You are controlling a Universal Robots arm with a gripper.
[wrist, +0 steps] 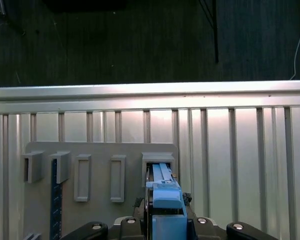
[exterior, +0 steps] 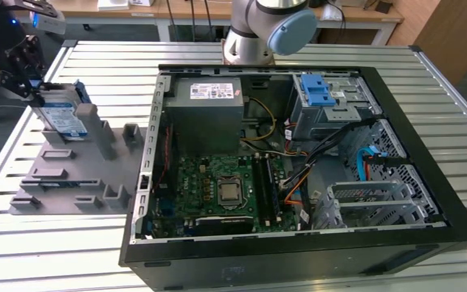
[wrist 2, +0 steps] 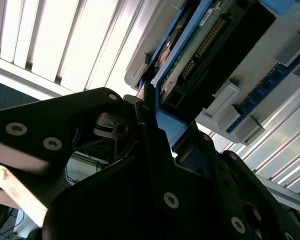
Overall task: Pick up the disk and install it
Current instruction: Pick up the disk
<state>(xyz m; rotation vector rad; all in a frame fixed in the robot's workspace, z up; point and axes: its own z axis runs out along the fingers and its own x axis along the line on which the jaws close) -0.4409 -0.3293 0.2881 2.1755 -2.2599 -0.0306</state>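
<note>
ROBOT TAKES HOLD OF DRIVE: The arm's gripper (exterior: 31,90) holds the disk (exterior: 61,115) by its upper end. In both wrist views its jaws appear pressed onto the blue carrier frame from either flat side. The disk stands on edge in a slot of the grey rack (exterior: 79,176) at the exterior view's left, well apart from the open case (exterior: 428,158). That upright stance leaves the top edge free for a grasp, while the slot walls steady the disk's lower end. By the look of it, the pick-up is at the grasp stage, with the disk not yet out of its slot. There is open room above the rack, though grey posts stand just beside the disk. Inside the case, the perforated cage (exterior: 347,112) sits in the near right corner, hemmed in by cables (exterior: 331,152) and the case wall; case and rack both rest on a slatted table (exterior: 47,255)
</note>
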